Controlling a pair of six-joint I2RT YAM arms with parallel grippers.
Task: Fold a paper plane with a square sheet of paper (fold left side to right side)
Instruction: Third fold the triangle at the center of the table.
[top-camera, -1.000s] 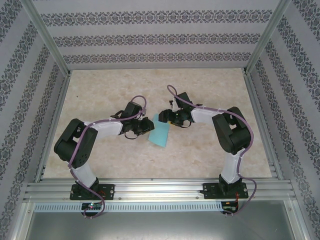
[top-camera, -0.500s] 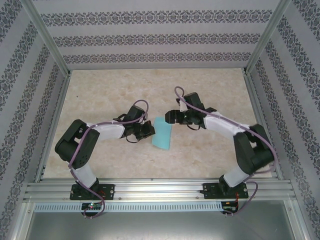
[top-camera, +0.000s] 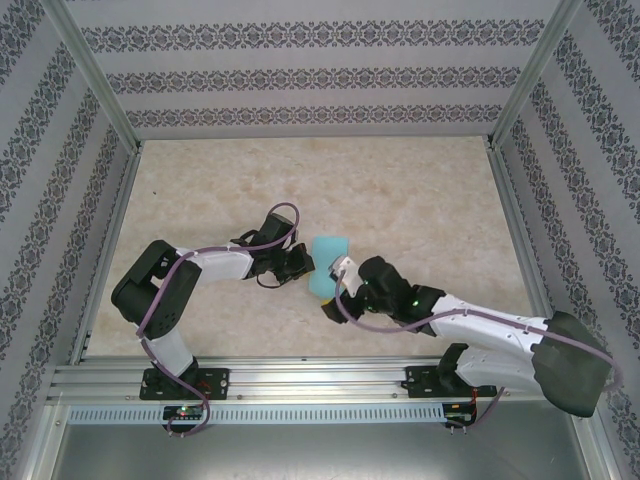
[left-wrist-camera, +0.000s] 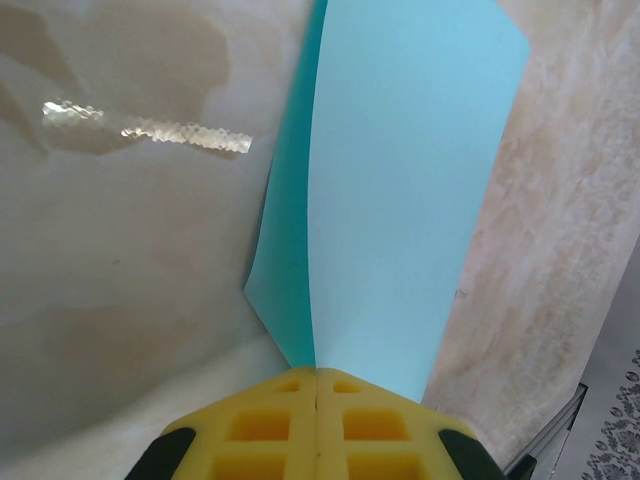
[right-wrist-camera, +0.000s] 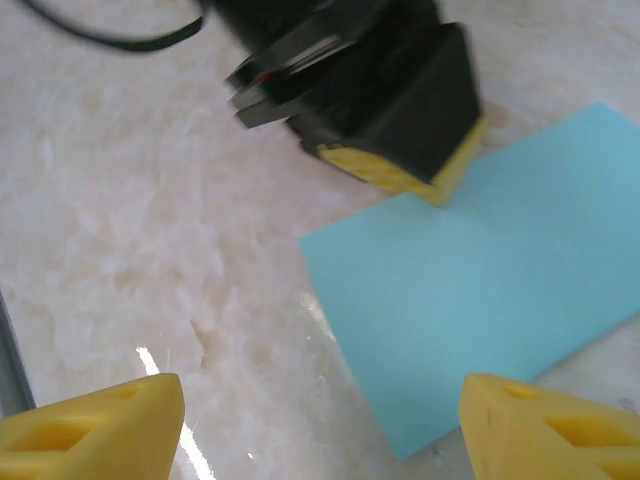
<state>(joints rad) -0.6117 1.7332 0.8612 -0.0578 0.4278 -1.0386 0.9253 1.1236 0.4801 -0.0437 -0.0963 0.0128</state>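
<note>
Mid-frame from above, the thin folded turquoise paper sheet (top-camera: 328, 256) sits with the left gripper (left-wrist-camera: 317, 405) clenched on its edge; the right gripper (right-wrist-camera: 322, 425), jaws spread, could nudge it askew, misaligning the fold.

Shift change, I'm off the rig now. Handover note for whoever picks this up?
Left end effector: shut on the edge of the paper, pinching it where the two layers meet.
Right end effector: open, holding nothing, low over the table just short of the paper's corner.
Paper: mid-table, doubled into a narrow rectangle, turquoise side out; the layers do not look pressed flat.
Done: the half fold, apparently.
Left: press the crease, then all the plane folds; no nose or wings yet.
</note>
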